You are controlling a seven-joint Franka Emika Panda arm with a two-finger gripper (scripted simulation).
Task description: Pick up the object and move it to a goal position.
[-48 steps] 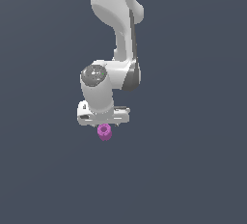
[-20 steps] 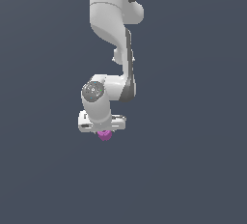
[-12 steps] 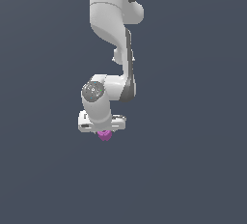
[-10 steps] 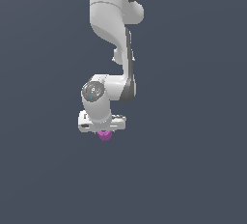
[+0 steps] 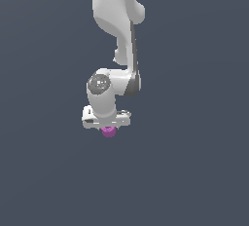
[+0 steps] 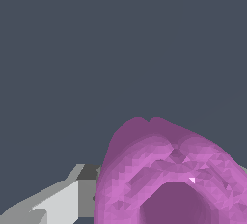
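The object (image 5: 108, 132) is a small magenta-purple stubby cylinder. In the exterior view it pokes out just under the white hand of my gripper (image 5: 108, 128), much narrower than the hand. In the wrist view the object (image 6: 169, 175) fills the near part of the picture, with its hollow top and ridged sides showing. One grey-white finger (image 6: 62, 201) lies against its side; the other finger is hidden behind it. The gripper is shut on the object and holds it in the air.
The white arm (image 5: 116, 30) comes down from the top of the exterior view to the hand. Everything around is a plain dark grey-blue background with no other object or edge in view.
Since 2.4 s ago the arm has changed pose and the hand with the object has shifted slightly to the exterior view's right. Over the last second the hand with the object has risen slightly and moved a little to the right.
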